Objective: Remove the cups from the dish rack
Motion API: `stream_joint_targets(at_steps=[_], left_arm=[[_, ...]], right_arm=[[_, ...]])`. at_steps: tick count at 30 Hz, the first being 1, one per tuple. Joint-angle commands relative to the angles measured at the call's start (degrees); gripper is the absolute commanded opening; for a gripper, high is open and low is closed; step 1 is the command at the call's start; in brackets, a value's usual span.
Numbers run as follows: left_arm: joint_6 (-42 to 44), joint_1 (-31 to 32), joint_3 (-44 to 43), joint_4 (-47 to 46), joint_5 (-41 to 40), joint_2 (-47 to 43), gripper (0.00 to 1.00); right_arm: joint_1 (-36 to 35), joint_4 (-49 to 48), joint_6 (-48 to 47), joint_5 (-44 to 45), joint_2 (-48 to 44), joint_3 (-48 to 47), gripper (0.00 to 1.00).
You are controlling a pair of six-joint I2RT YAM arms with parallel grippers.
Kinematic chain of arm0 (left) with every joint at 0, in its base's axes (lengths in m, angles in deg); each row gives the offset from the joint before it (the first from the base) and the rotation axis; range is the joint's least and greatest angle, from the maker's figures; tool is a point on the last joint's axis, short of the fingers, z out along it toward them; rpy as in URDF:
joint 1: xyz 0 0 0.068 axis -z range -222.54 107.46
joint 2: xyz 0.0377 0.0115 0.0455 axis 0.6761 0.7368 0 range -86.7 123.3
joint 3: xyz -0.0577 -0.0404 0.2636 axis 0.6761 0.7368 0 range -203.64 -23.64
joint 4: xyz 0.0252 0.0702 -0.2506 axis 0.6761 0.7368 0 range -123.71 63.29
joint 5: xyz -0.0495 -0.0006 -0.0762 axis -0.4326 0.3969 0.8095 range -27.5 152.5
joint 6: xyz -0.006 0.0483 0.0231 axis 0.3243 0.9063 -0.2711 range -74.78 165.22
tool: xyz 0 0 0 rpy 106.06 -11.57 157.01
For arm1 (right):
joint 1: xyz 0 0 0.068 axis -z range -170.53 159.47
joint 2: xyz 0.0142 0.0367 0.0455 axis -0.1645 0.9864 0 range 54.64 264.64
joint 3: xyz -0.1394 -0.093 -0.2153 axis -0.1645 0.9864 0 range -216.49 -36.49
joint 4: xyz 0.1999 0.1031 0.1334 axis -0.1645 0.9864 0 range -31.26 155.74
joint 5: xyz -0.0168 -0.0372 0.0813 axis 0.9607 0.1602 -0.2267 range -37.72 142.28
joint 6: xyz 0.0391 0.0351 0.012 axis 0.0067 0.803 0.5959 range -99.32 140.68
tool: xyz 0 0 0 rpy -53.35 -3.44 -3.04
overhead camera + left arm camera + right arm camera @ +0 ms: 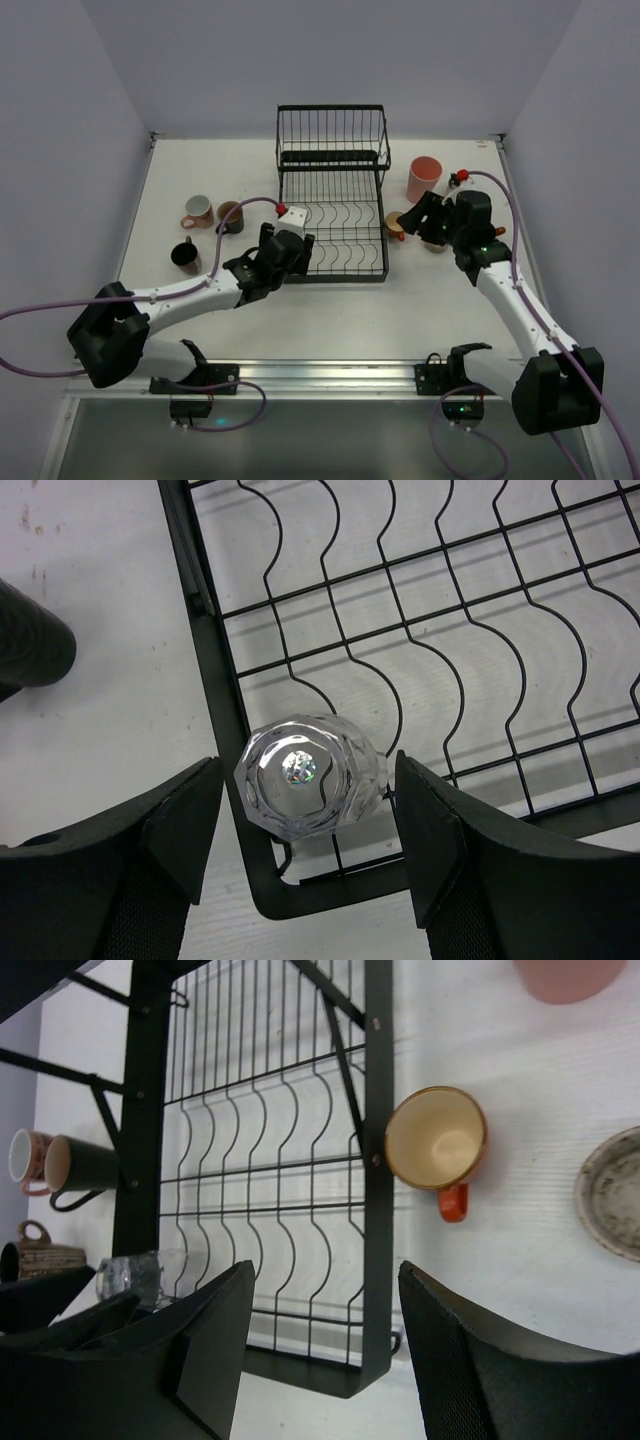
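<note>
The black wire dish rack (332,190) stands mid-table; its rear basket and lower tray (420,630) look bare except for one clear glass (310,777) at the tray's near-left corner, faceted base toward the camera. My left gripper (308,815) is open with a finger on each side of the glass, not touching it; in the top view it (298,243) sits at that corner. My right gripper (320,1345) (420,215) is open and empty, right of the rack, above an orange-red mug (437,1140).
Left of the rack stand a pink mug (197,211), a brown mug (230,216) and a black mug (184,256). On the right are a tall pink tumbler (424,178), the orange-red mug (396,226) and a beige-grey cup (612,1192).
</note>
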Motion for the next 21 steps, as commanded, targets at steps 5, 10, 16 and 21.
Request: stream_joint_targets(at_steps=[5,10,16,21], left_arm=[[1.48,0.31,-3.35,-5.7,-2.55,3.14,0.73],[1.57,0.23,-3.53,-6.76,-2.2,3.93,0.62],[1.84,0.23,-4.05,-7.64,-1.32,5.33,0.5],[1.75,0.23,-3.97,-8.52,-0.7,4.73,0.31]], right_arm=[[-5.28,-0.31,1.76,-1.31,-6.94,0.33,0.63],[-5.9,0.66,2.2,-3.5,-10.64,-0.37,0.63],[-5.99,2.5,1.76,-5.52,-13.01,-0.82,0.63],[-6.07,3.12,1.93,-6.84,-14.51,-0.2,0.64]])
